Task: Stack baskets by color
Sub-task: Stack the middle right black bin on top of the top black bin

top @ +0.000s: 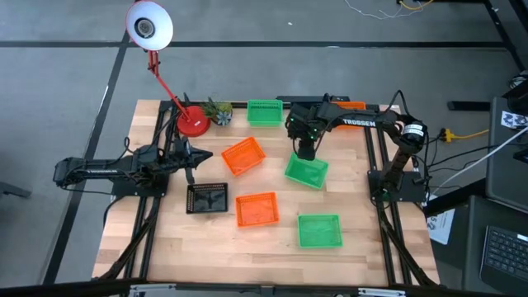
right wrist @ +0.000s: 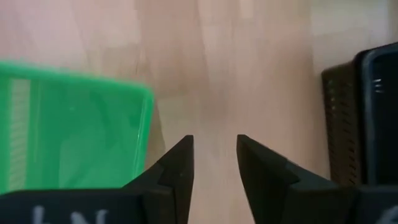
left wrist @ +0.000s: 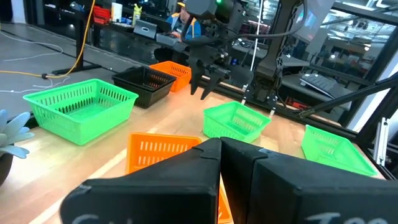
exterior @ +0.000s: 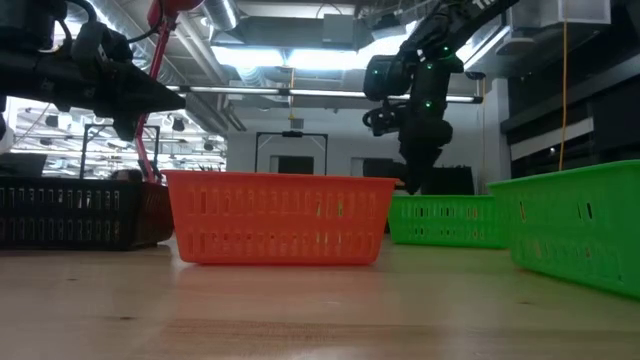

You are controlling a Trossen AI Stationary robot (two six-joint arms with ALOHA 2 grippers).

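While right end effector (top: 306,153) hangs spread: three green baskets (top: 306,172), three orange (top: 243,156), one black (top: 207,198); left end effector (top: 196,157) pressed together.

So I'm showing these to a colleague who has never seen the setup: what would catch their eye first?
Probably the bright perforated plastic baskets scattered over the wooden table: three green ones, three orange ones and a black one near the left claw. Next, the right claw, open just above the edge of a tilted green basket mid-table. The red-based desk lamp with its white head stands at the far left corner.
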